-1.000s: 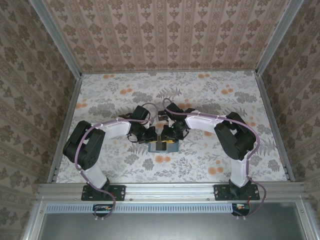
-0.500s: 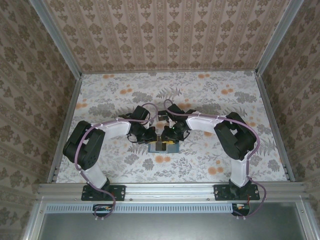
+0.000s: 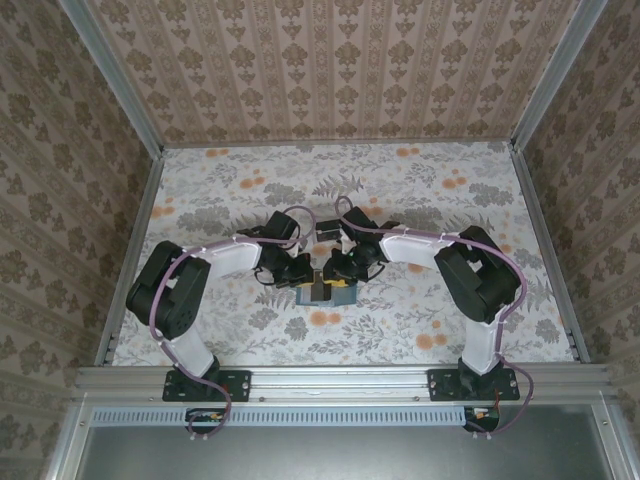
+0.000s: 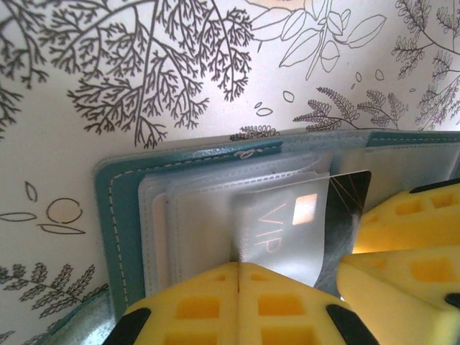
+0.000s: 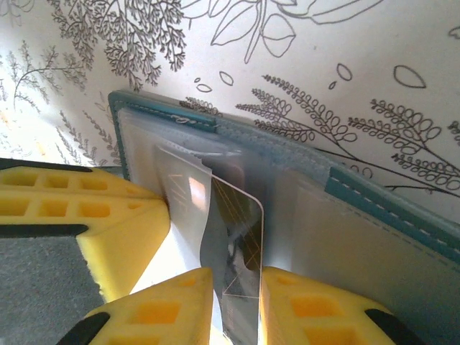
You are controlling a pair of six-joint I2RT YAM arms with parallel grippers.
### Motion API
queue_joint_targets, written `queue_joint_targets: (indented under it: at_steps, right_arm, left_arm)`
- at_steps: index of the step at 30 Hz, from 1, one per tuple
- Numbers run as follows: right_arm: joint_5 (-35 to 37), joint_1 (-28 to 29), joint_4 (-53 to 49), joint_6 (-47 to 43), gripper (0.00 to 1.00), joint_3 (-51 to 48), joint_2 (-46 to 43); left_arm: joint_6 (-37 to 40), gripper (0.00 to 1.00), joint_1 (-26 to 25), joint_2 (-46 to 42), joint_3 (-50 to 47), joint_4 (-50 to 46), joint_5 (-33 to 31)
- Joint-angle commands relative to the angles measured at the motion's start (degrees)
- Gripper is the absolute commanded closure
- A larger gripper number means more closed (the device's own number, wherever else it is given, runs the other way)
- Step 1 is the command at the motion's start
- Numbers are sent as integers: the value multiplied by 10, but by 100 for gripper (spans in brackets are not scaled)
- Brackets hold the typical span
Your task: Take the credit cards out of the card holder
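The teal card holder [image 3: 326, 296] lies open on the floral table between both wrists, its stitched edge [image 4: 115, 215] around clear plastic sleeves [image 4: 194, 223]. My left gripper [image 4: 238, 267] is shut on the edge of a sleeve. A dark credit card [image 4: 346, 205] marked VIP pokes out of that sleeve to the right. My right gripper [image 5: 237, 291] is narrowly open with the dark credit card [image 5: 241, 237] standing tilted between its yellow fingers [image 5: 316, 305]. The left fingers [image 5: 79, 201] sit just beside it. Holder panel [image 5: 374, 198] lies flat to the right.
The floral tablecloth [image 3: 420, 190] stretches behind and to both sides of the arms. Wallpapered walls [image 3: 330, 70] with metal posts close off the back and sides. An aluminium rail [image 3: 340, 380] runs along the near edge by the arm bases.
The right arm's elbow has swung slightly to the right and its jaws have narrowed around the dark card. The left arm and the holder stay put.
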Motion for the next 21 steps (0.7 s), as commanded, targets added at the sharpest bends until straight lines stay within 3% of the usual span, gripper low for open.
queue_joint_targets:
  at_steps: [1,14,21]
  right_arm:
    - [-32,-3,27,10,75,-7,-13]
    - [-37,-9,48,15,85,-23,3]
    - [0,-21,-10,-20,89,-24,-18]
  left_arm:
    - [11,93,3,22,-2,-35,-19]
    - [11,93,3,22,-2,-36,-19]
    - [11,93,3,17,-2,-39,-23]
